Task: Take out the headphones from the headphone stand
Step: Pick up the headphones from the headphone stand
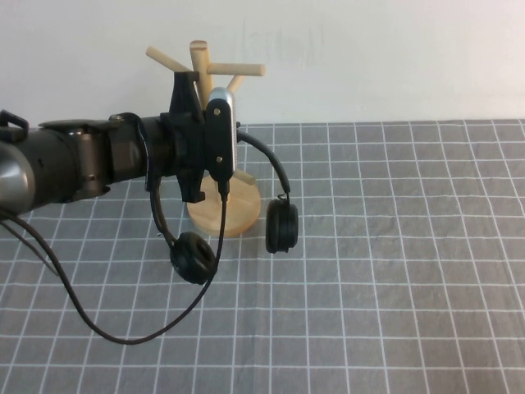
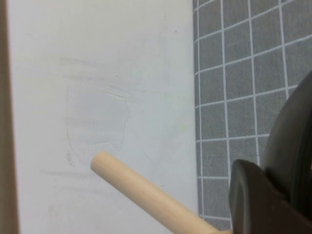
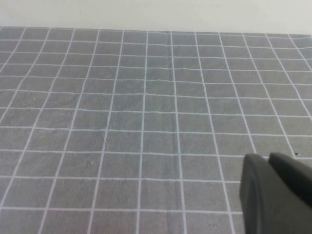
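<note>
The black headphones (image 1: 281,226) hang on the pale wooden headphone stand (image 1: 222,215) at the back middle of the grey mat. One ear cup (image 1: 193,257) hangs left of the base and the other hangs right. My left gripper (image 1: 197,131) reaches in from the left at the top of the headband, just below the pegs (image 1: 236,70). In the left wrist view its finger (image 2: 253,200) lies against a dark curved band (image 2: 292,141), shut on it, beside a peg (image 2: 141,187). My right gripper (image 3: 265,163) is shut and empty above bare mat, out of the high view.
A black cable (image 1: 123,335) droops from the left wrist in a loop onto the mat in front of the stand. The white wall (image 1: 369,57) rises right behind the stand. Grey gridded mat (image 1: 394,271) stretches to the right and front.
</note>
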Robot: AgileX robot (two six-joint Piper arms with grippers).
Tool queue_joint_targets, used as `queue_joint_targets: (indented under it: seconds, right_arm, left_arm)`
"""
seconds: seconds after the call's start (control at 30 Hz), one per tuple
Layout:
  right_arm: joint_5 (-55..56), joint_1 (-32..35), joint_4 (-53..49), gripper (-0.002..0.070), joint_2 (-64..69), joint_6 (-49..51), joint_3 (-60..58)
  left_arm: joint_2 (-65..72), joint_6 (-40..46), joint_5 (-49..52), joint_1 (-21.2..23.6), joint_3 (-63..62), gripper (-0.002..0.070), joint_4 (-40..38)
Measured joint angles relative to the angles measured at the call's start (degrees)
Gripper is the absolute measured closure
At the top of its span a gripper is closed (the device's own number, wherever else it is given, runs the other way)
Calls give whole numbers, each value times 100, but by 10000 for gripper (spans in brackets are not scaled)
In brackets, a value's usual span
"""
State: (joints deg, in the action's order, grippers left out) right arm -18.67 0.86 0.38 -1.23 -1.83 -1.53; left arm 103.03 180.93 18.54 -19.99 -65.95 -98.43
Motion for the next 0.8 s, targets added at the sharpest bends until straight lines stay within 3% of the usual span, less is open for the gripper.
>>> queue_joint_targets:
  seconds: [0.8]
  right_arm:
    - [0, 0, -38, 685, 0, 0, 0]
  left_arm:
    - [-900, -117, 59, -103, 56, 608, 63]
